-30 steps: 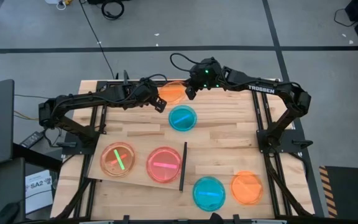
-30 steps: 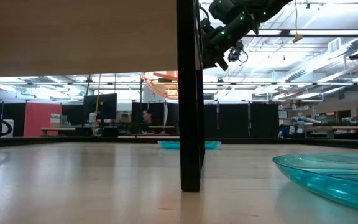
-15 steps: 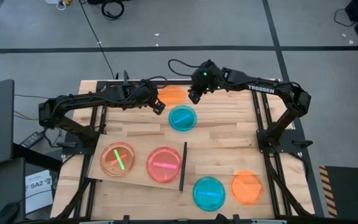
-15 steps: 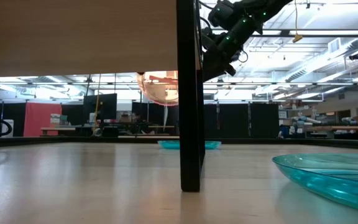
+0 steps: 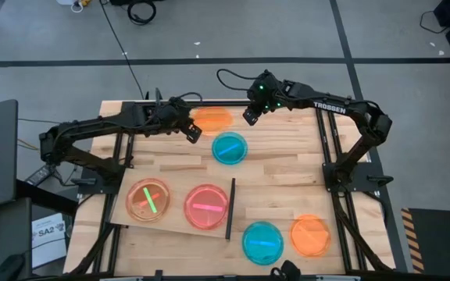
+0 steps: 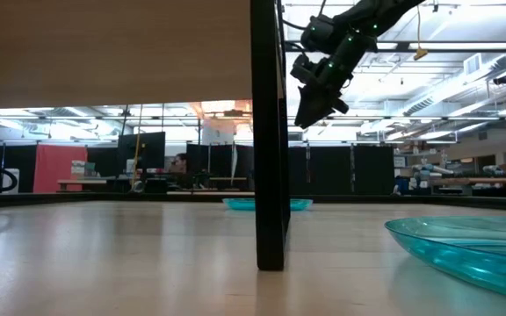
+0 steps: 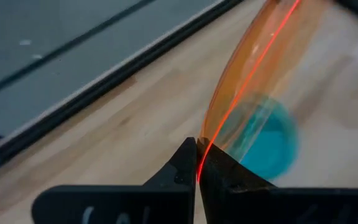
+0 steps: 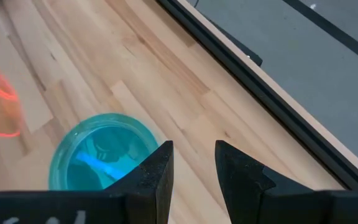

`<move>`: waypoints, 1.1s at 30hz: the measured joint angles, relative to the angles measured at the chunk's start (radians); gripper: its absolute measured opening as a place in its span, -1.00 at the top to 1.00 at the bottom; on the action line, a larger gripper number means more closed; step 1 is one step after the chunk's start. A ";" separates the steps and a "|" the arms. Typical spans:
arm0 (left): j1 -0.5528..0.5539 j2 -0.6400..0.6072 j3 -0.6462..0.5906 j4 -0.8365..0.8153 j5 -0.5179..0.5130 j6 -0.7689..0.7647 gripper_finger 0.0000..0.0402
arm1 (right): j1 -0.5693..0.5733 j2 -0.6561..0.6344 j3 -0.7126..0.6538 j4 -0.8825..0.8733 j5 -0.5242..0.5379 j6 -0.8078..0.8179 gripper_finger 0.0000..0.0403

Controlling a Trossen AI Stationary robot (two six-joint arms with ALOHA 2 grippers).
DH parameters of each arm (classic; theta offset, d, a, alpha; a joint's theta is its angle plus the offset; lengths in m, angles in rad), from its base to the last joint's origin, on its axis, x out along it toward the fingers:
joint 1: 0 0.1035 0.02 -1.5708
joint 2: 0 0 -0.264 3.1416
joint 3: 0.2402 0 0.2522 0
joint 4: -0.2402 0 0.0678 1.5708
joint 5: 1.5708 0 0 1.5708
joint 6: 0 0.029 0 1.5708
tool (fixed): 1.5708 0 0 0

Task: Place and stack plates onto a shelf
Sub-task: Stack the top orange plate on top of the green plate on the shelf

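Flat pale plywood shelf with black upright strip is seen at the table's near side, carrying an orange and a pink plate. Translucent orange plastic plate is held off the table, clamped at its rim by the left gripper, partly blurred. Right gripper is held above the blue plate, jaws apart.

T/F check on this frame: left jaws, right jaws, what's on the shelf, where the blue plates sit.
1. The left gripper is shut on the orange plate. True.
2. The right gripper holds a blue plate. False: its jaws are open and empty.
3. The shelf carries two plates. True.
4. Both are blue. False: one is orange, one pink.
5. A blue plate lies on the table beyond the shelf. True.
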 joint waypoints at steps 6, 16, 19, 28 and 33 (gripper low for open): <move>0.000 -0.115 0.001 -0.018 0.218 -0.034 0.94 | -0.012 0.000 0.000 -0.007 0.000 0.000 0.38; -0.016 -0.295 0.001 -0.150 0.598 -0.196 0.94 | -0.010 0.000 0.000 -0.007 -0.001 0.000 0.38; -0.029 -0.338 0.001 -0.216 0.671 -0.245 0.94 | -0.010 0.000 0.000 -0.007 -0.002 0.000 0.38; -0.116 -0.403 0.001 -0.427 0.795 -0.352 0.94 | -0.010 0.000 0.000 -0.007 -0.003 0.000 0.38; -0.194 -0.403 0.001 -0.545 0.855 -0.409 0.94 | -0.010 0.000 0.000 -0.007 -0.003 0.000 0.38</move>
